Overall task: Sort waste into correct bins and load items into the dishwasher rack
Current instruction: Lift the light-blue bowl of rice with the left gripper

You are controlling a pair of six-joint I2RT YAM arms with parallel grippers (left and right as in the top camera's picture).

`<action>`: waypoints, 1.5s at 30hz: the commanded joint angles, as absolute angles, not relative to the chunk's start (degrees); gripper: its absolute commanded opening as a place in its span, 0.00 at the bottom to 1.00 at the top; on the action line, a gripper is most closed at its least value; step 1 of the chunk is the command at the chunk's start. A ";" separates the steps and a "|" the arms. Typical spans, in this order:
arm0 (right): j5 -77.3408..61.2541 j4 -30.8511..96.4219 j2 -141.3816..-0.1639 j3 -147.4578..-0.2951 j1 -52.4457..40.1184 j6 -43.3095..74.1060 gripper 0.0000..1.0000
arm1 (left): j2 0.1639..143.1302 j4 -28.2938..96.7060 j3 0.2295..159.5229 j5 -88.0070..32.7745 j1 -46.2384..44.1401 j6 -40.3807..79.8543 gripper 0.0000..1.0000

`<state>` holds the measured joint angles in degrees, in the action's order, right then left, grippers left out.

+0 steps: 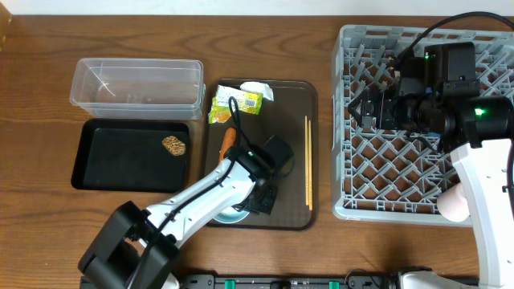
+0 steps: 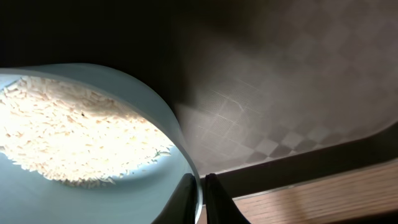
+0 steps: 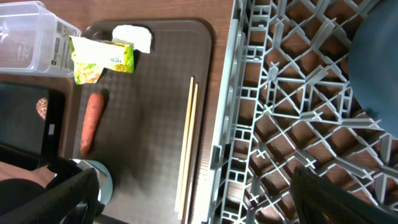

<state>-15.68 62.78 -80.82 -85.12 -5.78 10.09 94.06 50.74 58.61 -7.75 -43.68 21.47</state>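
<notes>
The white-and-light-blue bowl (image 2: 134, 190) is smooth, thin-walled and round, and holds a loose heap of white rice-like grains (image 2: 62, 137). It sits at the 6 o'clock edge of the dark brown serving tray (image 1: 291, 120), whose surface has a fine checked texture. The left gripper (image 2: 200, 198) pinches the bowl's rim at its 4 o'clock side, one dark finger inside the wall and one outside.

On the same tray:
- A tapered orange carrot piece (image 1: 228, 140) lies at 12 o'clock from the bowl.
- The glossy yellow-green printed wrapper (image 1: 237, 103) and crumpled white paper (image 1: 259, 90) lie beyond it.
- The thin wooden chopsticks (image 1: 307, 160) lie parallel at 2 o'clock.

At 10 o'clock, the shallow black tray (image 1: 112, 160) holds a small brown food lump (image 1: 174, 144), with the clear plastic tub (image 1: 136, 80) behind it.

At 3 o'clock stands the grey lattice-floored rack (image 1: 353, 189). The right gripper (image 3: 193, 186) hangs over it with its fingers spread wide and empty, and the dark blue dish (image 3: 376, 62) lies inside. A pale pink shape (image 1: 454, 205) at the rack's 5 o'clock corner may be the cup, though the arm half hides it.
</notes>
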 commanded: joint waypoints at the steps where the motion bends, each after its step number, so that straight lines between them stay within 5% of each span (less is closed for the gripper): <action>1: -16.08 62.81 -80.25 -85.06 -6.61 10.70 0.91 | 94.76 50.50 57.89 -8.38 -44.23 23.27 0.09; 19: -16.08 62.59 -80.25 -85.06 -6.61 10.70 0.91 | 94.96 43.16 50.72 -11.00 -44.23 24.25 0.07; 25: -16.08 62.67 -80.25 -85.06 -6.61 10.70 0.91 | 95.66 42.83 50.72 -10.68 -44.23 24.27 0.34; 27: -16.08 62.67 -80.25 -85.06 -6.61 10.70 0.91 | 96.77 42.72 50.72 -10.70 -44.21 24.29 0.34; 32: -16.08 62.67 -80.25 -85.06 -6.61 10.70 0.91 | 97.65 42.81 50.87 -10.96 -44.05 24.27 0.08; 45: -16.08 62.65 -80.25 -85.06 -6.61 10.70 0.91 | 96.33 47.44 54.33 -9.93 -44.07 23.35 0.06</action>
<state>-15.68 62.74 -80.82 -85.12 -5.78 10.09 96.23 46.13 53.32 -8.58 -43.99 23.92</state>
